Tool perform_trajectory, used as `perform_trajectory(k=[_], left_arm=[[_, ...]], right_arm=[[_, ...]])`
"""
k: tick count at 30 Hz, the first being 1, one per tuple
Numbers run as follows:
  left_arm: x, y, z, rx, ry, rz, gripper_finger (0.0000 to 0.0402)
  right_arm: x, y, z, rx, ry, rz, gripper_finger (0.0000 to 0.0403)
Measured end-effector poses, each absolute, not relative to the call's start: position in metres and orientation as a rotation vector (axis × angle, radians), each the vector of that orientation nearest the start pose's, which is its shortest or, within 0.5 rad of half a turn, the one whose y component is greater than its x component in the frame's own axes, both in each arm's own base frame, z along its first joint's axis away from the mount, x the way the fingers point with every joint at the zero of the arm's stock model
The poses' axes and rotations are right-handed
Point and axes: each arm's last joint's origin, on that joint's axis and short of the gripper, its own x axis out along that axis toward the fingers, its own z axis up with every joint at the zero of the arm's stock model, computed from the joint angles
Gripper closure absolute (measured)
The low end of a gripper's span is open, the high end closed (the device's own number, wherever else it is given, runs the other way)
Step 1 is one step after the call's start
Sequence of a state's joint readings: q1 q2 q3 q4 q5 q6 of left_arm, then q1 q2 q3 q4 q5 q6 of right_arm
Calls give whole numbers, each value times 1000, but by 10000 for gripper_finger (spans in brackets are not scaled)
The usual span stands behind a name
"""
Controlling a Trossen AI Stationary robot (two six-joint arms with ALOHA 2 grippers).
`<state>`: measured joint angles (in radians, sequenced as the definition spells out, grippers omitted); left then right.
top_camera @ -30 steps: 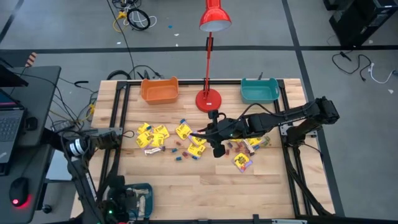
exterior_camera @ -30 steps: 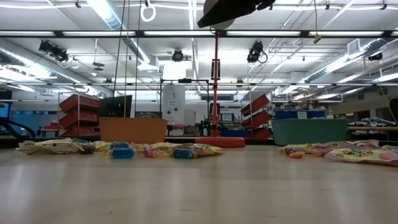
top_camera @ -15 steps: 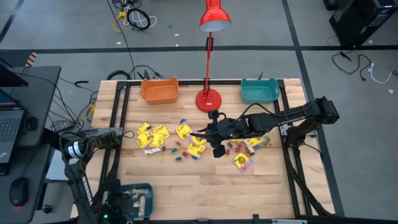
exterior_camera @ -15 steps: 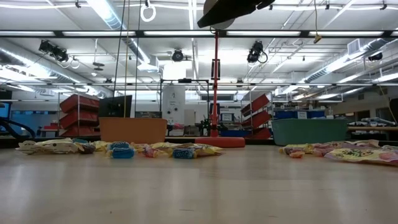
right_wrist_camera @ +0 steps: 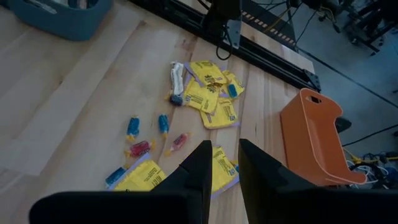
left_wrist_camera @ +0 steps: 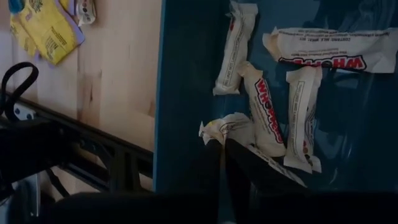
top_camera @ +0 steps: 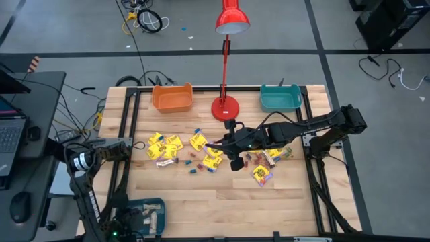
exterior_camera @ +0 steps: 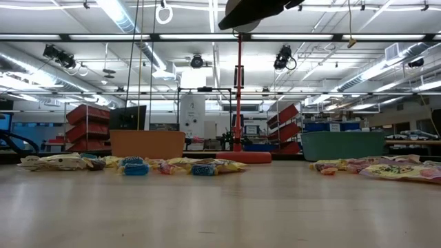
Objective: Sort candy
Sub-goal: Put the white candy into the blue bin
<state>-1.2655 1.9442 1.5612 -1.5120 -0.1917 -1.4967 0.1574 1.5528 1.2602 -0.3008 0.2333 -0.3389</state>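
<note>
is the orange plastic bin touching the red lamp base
Apart. The high view shows bare wooden table between the orange plastic bin and the round red lamp base; the low view shows a gap too.

Bright, even ceiling strip lights point(exterior_camera: 117, 17) flood the hall behind the tabletop point(exterior_camera: 220, 207), whose near surface blurs softly; shadows stay faint, and the left wrist view is dim at bottom.
</note>
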Motion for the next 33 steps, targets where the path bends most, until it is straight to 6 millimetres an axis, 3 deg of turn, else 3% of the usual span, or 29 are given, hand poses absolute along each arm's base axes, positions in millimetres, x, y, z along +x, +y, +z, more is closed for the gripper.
perform_trajectory(k=[13,21,28,33], left_arm=[[106,-317,223,95,1416,462,312],[110,-317,231,80,1406,477,303],[126,-318,271,35,1082,389,311],[140,-311,290,119,877,339,312]], right_arm=[[343,48,301,-444,591,26,338],[343,48,301,-406,591,15,338],[341,47,297,-394,642,15,338],[341,47,296,-399,643,17,338]])
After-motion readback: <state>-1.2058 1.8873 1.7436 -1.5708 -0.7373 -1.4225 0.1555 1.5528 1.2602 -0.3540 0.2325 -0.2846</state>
